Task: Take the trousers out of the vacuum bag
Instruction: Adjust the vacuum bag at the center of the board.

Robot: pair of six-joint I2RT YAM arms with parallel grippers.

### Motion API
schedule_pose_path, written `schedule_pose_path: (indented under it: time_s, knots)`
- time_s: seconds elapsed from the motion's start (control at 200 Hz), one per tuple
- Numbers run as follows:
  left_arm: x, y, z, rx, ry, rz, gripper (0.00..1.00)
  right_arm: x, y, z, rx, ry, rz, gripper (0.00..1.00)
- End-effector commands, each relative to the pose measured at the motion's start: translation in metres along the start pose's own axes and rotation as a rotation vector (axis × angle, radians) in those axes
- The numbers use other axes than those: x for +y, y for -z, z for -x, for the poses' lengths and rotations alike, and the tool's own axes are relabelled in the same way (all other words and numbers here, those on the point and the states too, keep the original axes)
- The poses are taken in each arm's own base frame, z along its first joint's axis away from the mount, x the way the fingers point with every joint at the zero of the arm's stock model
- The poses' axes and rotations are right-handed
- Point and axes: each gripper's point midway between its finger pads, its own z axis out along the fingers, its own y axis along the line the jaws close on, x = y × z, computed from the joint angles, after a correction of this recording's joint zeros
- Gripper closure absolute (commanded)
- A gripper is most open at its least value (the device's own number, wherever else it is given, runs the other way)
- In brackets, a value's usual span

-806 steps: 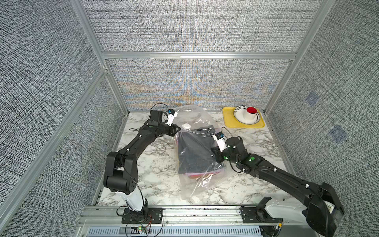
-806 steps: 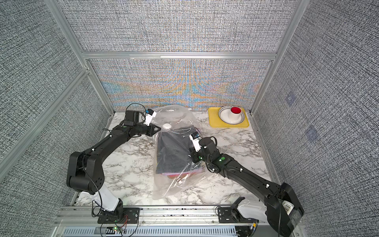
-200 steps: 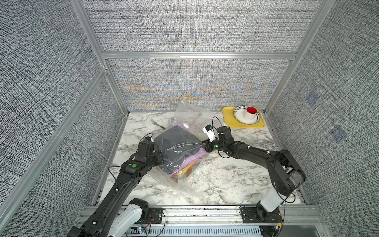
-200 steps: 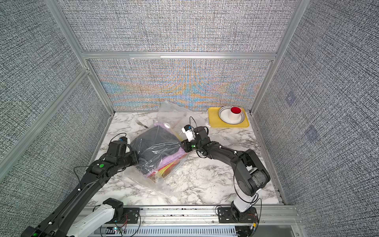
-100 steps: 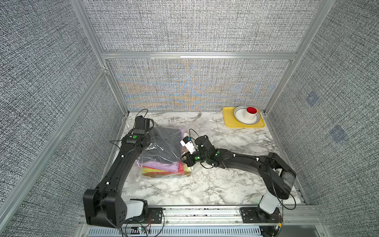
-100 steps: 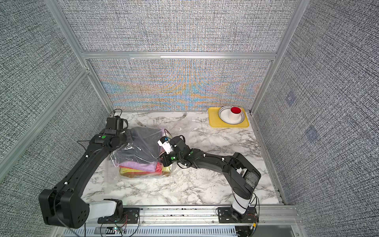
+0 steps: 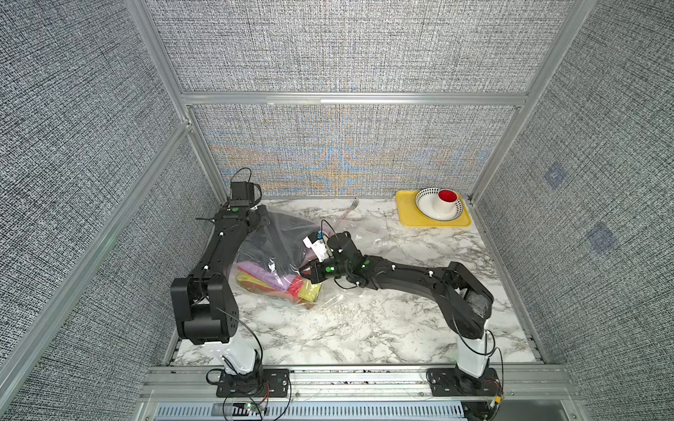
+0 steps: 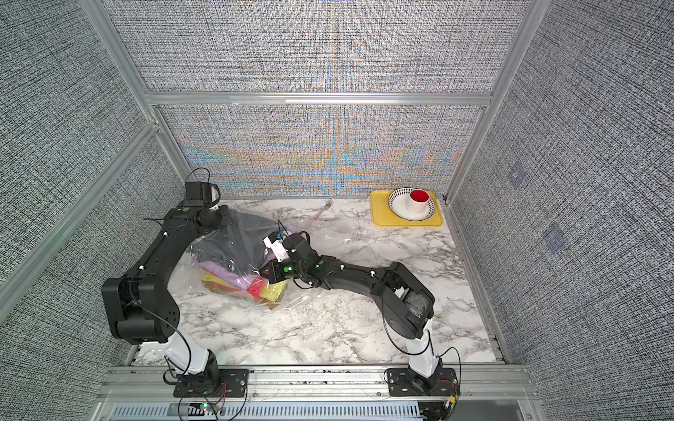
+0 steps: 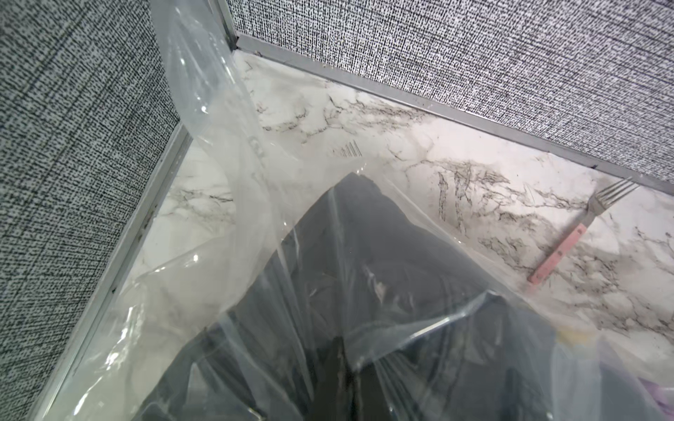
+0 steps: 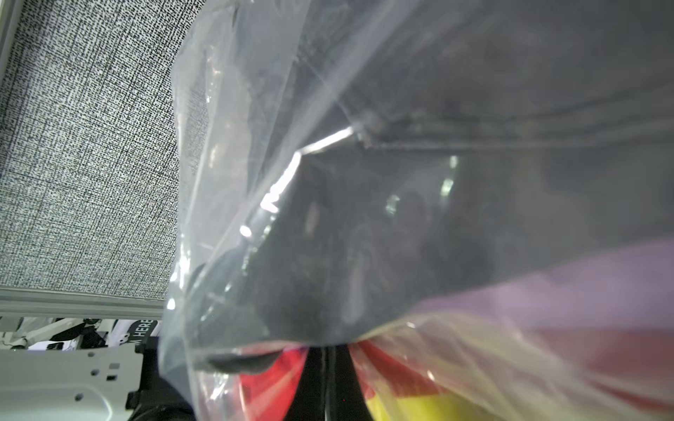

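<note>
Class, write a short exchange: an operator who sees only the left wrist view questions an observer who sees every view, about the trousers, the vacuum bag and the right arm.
Operator: I see mostly dark grey cloth under plastic. Are there other trousers?
Observer: Yes. In both top views lilac trousers, red trousers and yellow trousers lie stacked under the dark grey trousers, all inside the vacuum bag.
Operator: Where is the right gripper?
Observer: The right gripper is at the stack's right-hand edge, against the bag, its fingers shut.
</note>
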Motion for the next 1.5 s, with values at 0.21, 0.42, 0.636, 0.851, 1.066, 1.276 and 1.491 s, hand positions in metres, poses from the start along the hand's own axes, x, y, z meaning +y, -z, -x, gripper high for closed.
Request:
schedule_pose_path:
  time_s: [0.21, 0.42, 0.636, 0.851, 1.066, 1.276, 1.491]
  knots:
    - [0.011, -0.01, 0.032, -0.035, 0.0, -0.022, 1.0, 0.037, -0.008, 0.049, -0.091, 0.085, 0.093, 0.95]
    - [0.016, 0.005, 0.038, -0.059, -0.019, -0.018, 1.0, 0.04, 0.035, 0.03, -0.012, 0.213, -0.01, 0.59]
    - [-0.006, 0.031, 0.045, -0.088, -0.067, -0.137, 0.95, 0.027, 0.122, 0.026, -0.055, 0.262, -0.174, 0.33]
    - [-0.031, 0.065, 0.046, -0.13, -0.121, -0.219, 0.37, -0.008, 0.208, 0.037, -0.198, 0.24, -0.357, 0.17]
    - [-0.078, 0.102, 0.032, -0.14, -0.29, -0.275, 0.13, -0.059, 0.266, 0.035, -0.282, 0.15, -0.502, 0.15]
    - [-0.157, 0.129, -0.028, -0.121, -0.515, -0.392, 0.1, -0.105, 0.311, 0.031, -0.342, 0.072, -0.685, 0.08]
    - [-0.204, 0.148, -0.081, -0.092, -0.57, -0.467, 0.09, -0.138, 0.353, 0.025, -0.415, -0.026, -0.791, 0.07]
